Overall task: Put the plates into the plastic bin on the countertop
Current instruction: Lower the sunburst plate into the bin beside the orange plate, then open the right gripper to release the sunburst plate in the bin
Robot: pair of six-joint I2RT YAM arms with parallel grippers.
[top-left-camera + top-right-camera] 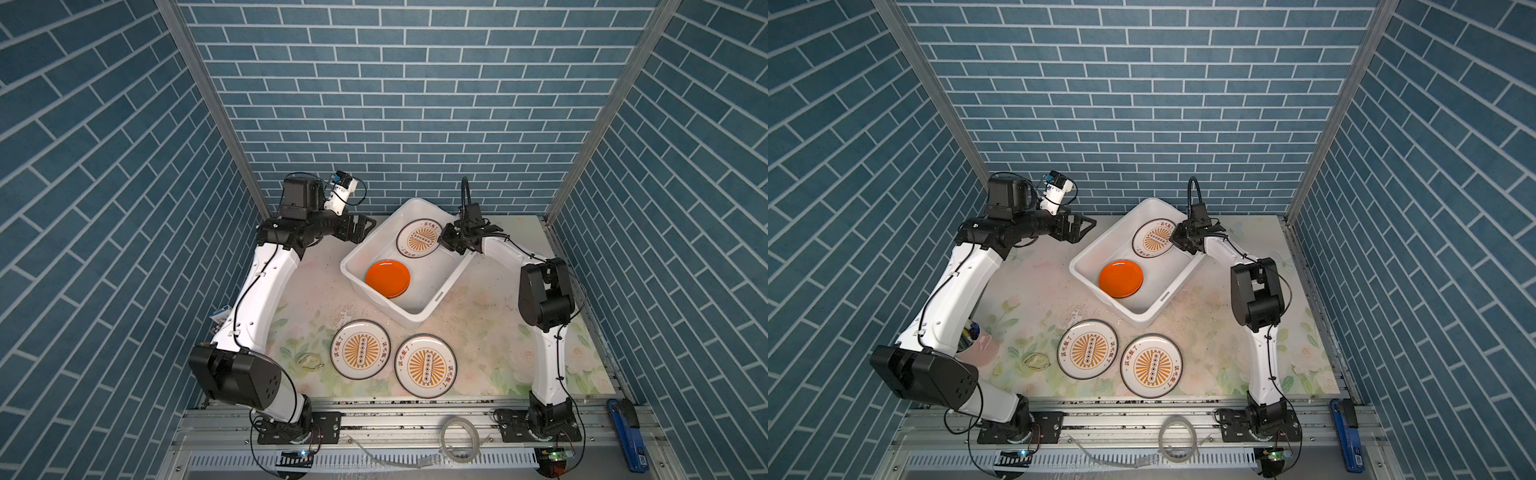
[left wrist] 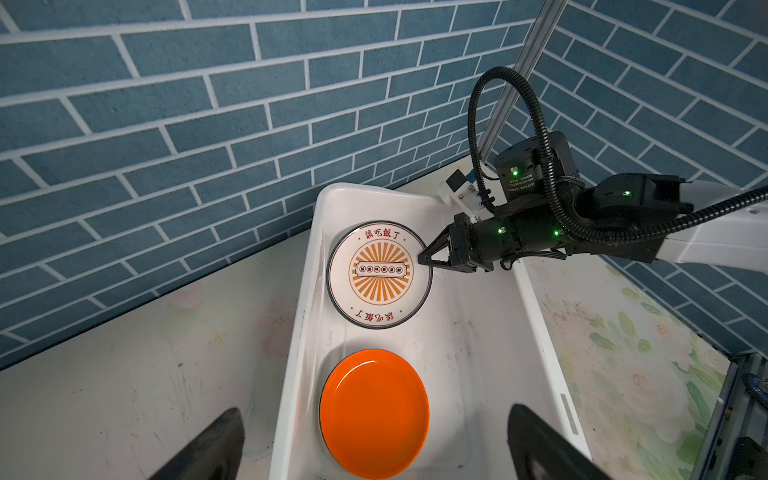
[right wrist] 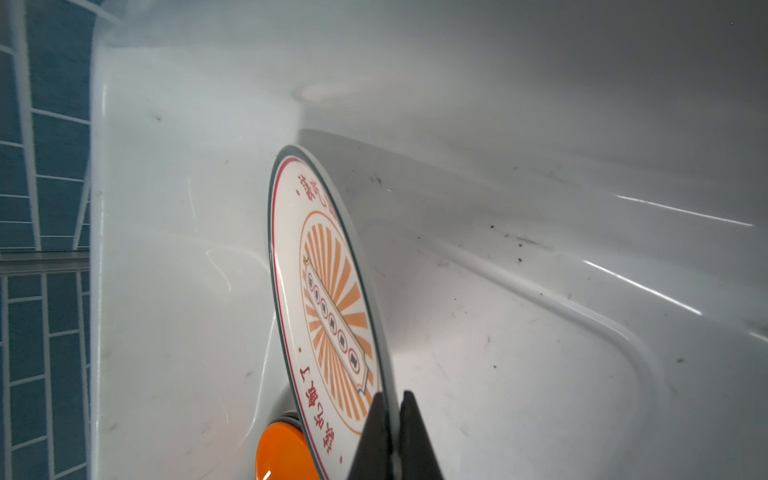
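Floral-print cream countertop (image 1: 478, 332) inside blue brick-pattern walls, aluminium rail at the near edge. Nearest the rail, two large white round plates with orange sunburst and dark rim, one (image 1: 360, 350) left and one (image 1: 425, 365) right, lie flat just beside each other, not yet binned. Behind them sits the big white rectangular plastic bin (image 1: 432, 309), angled; a plain orange round plate (image 1: 388, 277) rests in its near half, stacked on something darker that only shows as an edge. At the far half the right gripper (image 1: 444, 241) is pinched onto the rim of a third sunburst plate (image 1: 417, 239), held inside the bin. Step in hand, I judge: lowering this plate; next move calls for letting go, backing out, then going for a countertop plate. Left gripper (image 1: 365, 227) idles left of the bin, jaws wide apart, empty. Right wrist view shows the held plate (image 3: 332, 299) tilted steeply, far edge near the bin floor; top views make it look almost flat. Left wrist view shows the pinch (image 2: 424, 259) side-on.
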